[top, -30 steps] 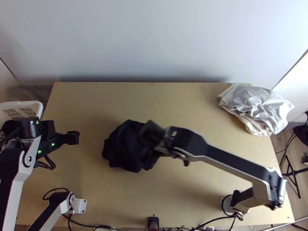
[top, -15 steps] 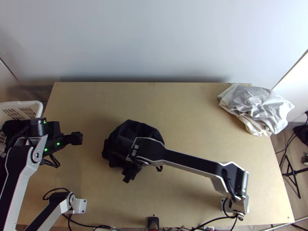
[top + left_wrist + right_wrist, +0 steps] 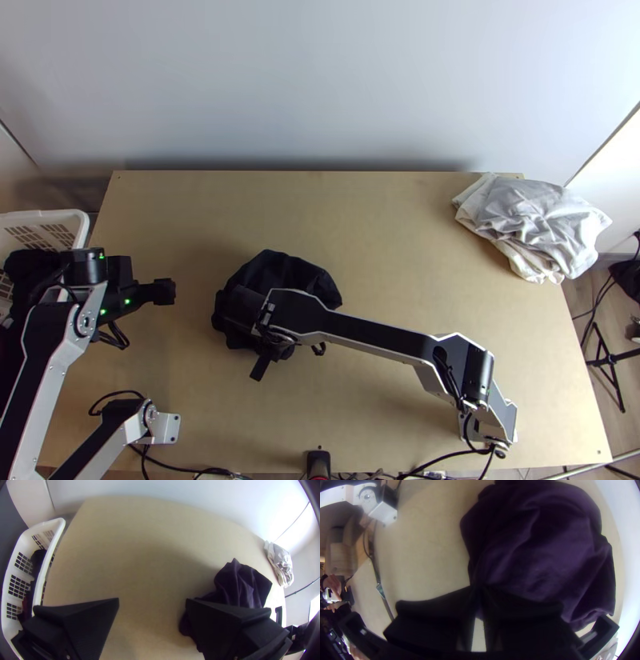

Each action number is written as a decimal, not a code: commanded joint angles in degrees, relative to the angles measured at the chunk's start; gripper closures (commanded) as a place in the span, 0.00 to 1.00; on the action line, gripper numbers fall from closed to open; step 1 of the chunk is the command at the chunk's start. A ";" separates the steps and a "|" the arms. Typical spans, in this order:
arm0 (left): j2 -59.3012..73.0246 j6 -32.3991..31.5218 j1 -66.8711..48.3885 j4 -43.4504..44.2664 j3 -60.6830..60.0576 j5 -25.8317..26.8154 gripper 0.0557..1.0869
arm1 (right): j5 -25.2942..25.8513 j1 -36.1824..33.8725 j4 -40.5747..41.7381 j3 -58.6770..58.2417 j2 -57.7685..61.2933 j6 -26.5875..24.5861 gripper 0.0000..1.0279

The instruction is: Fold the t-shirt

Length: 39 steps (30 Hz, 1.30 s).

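- T-shirt [image 3: 284,272]: dark cloth, near black in the top view and deep purple in the wrist views. Condition: bunched into a rounded heap, with soft creases and ridges over its surface; outline irregular.
- T-shirt location: on the table, left of its middle, between the left gripper and the base of the right arm.
- Table [image 3: 384,224]: light wooden top, smooth, with a pale wall [image 3: 320,88] beyond its far edge.
- White cloth [image 3: 532,224]: crumpled pile at the far right corner, well apart from the t-shirt; part of it extends past the table's right edge.
- Basket [image 3: 76,218]: white, with slotted walls, beside the table's left edge; dark cloth [image 3: 38,558] lies inside.
- Cables [image 3: 444,458]: routed along the near edge of the table.
- Stand [image 3: 612,360]: black, on the floor to the right of the table.
- Right arm [image 3: 384,334]: extended from its base at the lower right across the middle to the t-shirt.
- Right gripper [image 3: 253,342]: at the near left part of the heap. Jaws together at the tips, clamped on a fold along the t-shirt's near side.
- Left gripper [image 3: 164,291]: positioned over the left part of the table, directed toward the t-shirt and apart from it. Jaws wide apart, with nothing between them.
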 commanded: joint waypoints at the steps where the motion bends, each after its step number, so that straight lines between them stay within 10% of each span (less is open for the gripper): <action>1: 0.47 0.23 -0.45 0.49 -0.47 0.05 0.06 | 0.15 -0.25 0.21 1.28 -0.78 -1.73 0.97; 19: -1.03 -0.73 -3.87 0.05 2.51 0.31 0.06 | 9.65 -7.72 -2.78 26.77 -8.78 -13.50 0.97; 39: -3.66 -2.32 -10.64 -2.50 4.62 0.14 0.06 | 28.45 -10.36 25.61 27.82 -21.44 -37.67 0.97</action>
